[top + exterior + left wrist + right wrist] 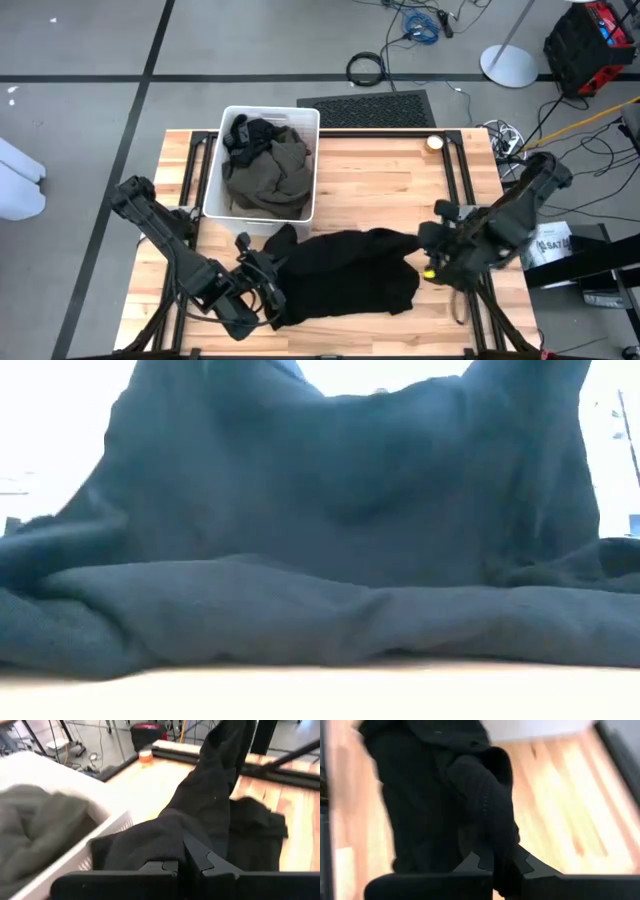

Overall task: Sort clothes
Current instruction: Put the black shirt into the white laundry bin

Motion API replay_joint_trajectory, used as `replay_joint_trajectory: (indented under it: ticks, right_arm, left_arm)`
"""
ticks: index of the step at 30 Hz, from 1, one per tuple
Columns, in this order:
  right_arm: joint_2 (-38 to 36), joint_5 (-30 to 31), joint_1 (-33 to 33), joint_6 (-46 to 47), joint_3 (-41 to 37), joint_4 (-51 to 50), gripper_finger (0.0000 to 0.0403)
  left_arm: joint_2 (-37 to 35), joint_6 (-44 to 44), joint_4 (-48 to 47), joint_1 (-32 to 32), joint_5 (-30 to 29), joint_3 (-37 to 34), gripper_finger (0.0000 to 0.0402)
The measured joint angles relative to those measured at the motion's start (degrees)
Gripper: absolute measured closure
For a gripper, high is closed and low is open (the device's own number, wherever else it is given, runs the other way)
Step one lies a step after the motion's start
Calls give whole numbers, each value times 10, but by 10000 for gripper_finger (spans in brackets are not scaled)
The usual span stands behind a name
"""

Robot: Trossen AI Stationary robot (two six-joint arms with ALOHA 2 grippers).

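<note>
Black garment (345,275) is held up over the counter (380,170), in front of the bin (215,165). Left claw (268,290) is clamped on its left edge, right claw (428,258) clamped on its right edge. Risk: thin pinches slip when lifted; slack middle drags, may catch the bin rim. Olive garment (270,172) is already binned.

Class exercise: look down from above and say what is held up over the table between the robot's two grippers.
In the high view, the black garment spans the stretch from the left gripper to the right gripper, each pinching one end.
</note>
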Motion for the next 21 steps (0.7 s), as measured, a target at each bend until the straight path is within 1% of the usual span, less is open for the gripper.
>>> replay_joint_trajectory:
  ticks: [4,7,11,14,16,19,21]
  right_arm:
    - [-25,-38,-23,23,-132,88,403]
    - [-33,-85,-34,17,-214,198,403]
    - [-25,-148,-39,6,-305,348,403]
    - [-14,-200,-36,31,-348,439,403]
    - [-2,-222,-28,50,-366,477,403]
    - [15,-247,-16,86,-380,510,403]
    - [29,-273,-14,105,-385,512,403]
  left_arm:
    - [-1,0,84,3,32,-71,398]
    - [-1,-2,134,8,72,-117,398]
    - [-1,-41,192,9,130,-174,398]
    - [-1,-77,211,8,177,-202,397]
    - [0,-97,222,7,212,-218,395]
    - [4,-125,244,7,257,-239,394]
    - [9,-133,261,7,282,-250,393]
